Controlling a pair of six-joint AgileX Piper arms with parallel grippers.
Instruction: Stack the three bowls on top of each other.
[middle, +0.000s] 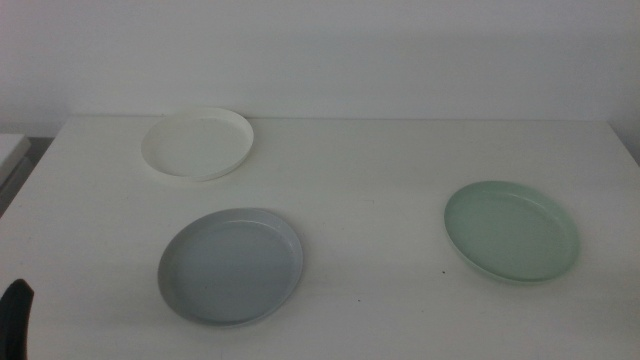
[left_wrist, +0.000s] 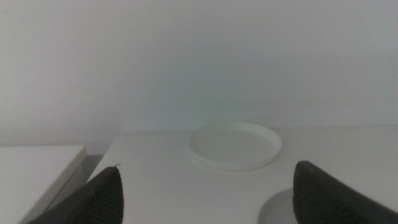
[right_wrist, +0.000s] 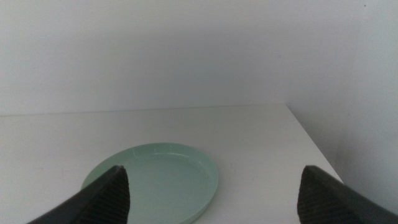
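Three bowls lie apart on the white table (middle: 380, 170). The white bowl (middle: 197, 144) sits at the back left, the pale grey bowl (middle: 231, 265) at the front left, the mint green bowl (middle: 512, 230) at the right. My left gripper (middle: 14, 318) shows only as a dark tip at the bottom left corner of the middle view. In the left wrist view the left gripper (left_wrist: 208, 190) is open, with the white bowl (left_wrist: 235, 144) ahead and the grey bowl's edge (left_wrist: 277, 211) low down. My right gripper (right_wrist: 214, 190) is open, with the green bowl (right_wrist: 158, 183) lying ahead of it.
A white wall stands behind the table. The table's left edge drops off beside a lower white surface (left_wrist: 37, 168). Its right edge (right_wrist: 314, 146) runs close to the green bowl.
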